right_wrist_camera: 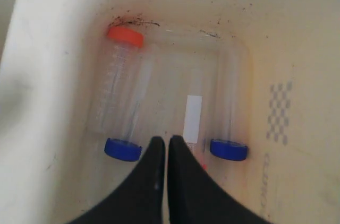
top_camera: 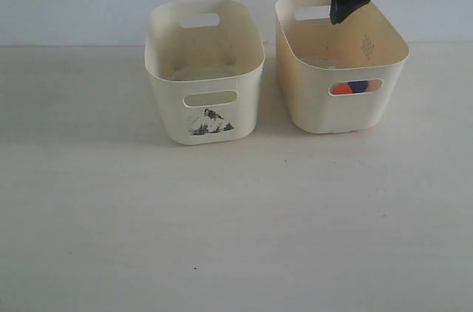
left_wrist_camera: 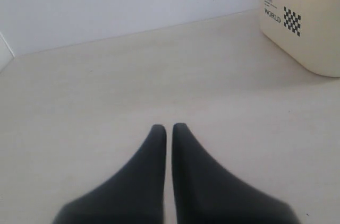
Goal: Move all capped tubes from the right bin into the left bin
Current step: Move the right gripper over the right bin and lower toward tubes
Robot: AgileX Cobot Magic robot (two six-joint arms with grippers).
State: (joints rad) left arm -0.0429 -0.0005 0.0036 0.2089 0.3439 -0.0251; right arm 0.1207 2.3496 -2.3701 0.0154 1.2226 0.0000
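Both bins are set near the far edge of the desk [top_camera: 236, 238], the pale left bin [top_camera: 170, 97] just beside the yellow right bin [top_camera: 310, 109]. The right claw [right_wrist_camera: 167, 140] is held over the right bin, jaws pressed together; unless spread, a tube may be shoved, not gripped. The left claw [left_wrist_camera: 169, 128], also pressed together, is held over the desk. The orange-capped tube [right_wrist_camera: 125, 37] and blue-capped tubes [right_wrist_camera: 122, 149] are laid close together on the right bin's floor, so a neighbour may be dragged, and the rim must be cleared
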